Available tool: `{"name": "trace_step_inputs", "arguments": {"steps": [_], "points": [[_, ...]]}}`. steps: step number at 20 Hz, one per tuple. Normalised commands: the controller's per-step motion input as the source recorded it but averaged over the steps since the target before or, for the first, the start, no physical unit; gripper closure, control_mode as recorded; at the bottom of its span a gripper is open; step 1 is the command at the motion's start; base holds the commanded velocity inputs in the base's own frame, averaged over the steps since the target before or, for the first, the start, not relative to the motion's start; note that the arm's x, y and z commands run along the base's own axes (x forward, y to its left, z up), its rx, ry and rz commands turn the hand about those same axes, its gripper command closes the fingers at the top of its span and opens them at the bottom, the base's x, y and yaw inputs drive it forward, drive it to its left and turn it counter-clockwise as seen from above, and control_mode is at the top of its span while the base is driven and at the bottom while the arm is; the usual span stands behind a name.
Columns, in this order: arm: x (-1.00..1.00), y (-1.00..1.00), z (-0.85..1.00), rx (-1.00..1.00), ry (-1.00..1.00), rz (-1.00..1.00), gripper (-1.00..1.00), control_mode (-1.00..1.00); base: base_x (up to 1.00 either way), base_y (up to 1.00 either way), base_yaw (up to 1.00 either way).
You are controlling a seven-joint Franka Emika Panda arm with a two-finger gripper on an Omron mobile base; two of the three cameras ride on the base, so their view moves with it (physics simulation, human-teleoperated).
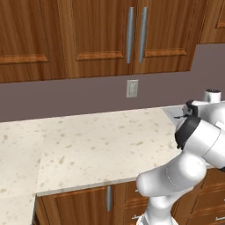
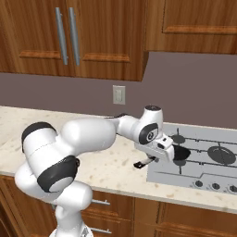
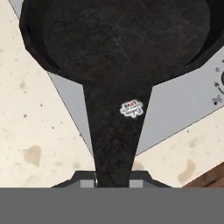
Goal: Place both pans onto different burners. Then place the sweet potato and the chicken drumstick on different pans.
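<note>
The pan point(image 3: 124, 48) is looking matt black and faintly scratched, the cooktop point(image 2: 203, 171) smooth grey steel, the table point(image 1: 101, 145) speckled polished stone, the cabinets point(image 1: 96, 35) glossy wood.

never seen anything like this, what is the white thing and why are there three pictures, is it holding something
The white thing is a robot arm in a computer-rendered kitchen. It stands on a base in front of a speckled countertop under wooden cabinets.

Two pictures come from cameras on the base, one behind the arm to its left and one to its right, so they show the same scene from two sides. The third comes from a camera on the hand itself, looking along the tool.

In the right base view you can see a grey steel cooktop with black burner rings set into the counter.

Yes, it is holding something: the tool is shut on the long handle of a black frying pan. The pan's bowl sits over the near left part of the cooktop, with the handle reaching back over the counter.
</note>
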Motion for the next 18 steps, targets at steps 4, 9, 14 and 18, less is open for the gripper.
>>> {"name": "trace_step_inputs", "arguments": {"steps": [4,9,14,18], "points": [[0.03,-0.12,-0.13,0.00,0.00,0.00,1.00,-1.00,0.00,0.00,0.00],[0.00,-0.16,-0.07,0.00,0.00,0.00,1.00,-1.00,0.00,0.00,0.00],[0.05,-0.15,-0.12,0.00,0.00,0.00,1.00,-1.00,0.00,0.00,0.00],[0.11,-0.12,-0.21,0.00,0.00,0.00,1.00,-1.00,0.00,0.00,0.00]]}}
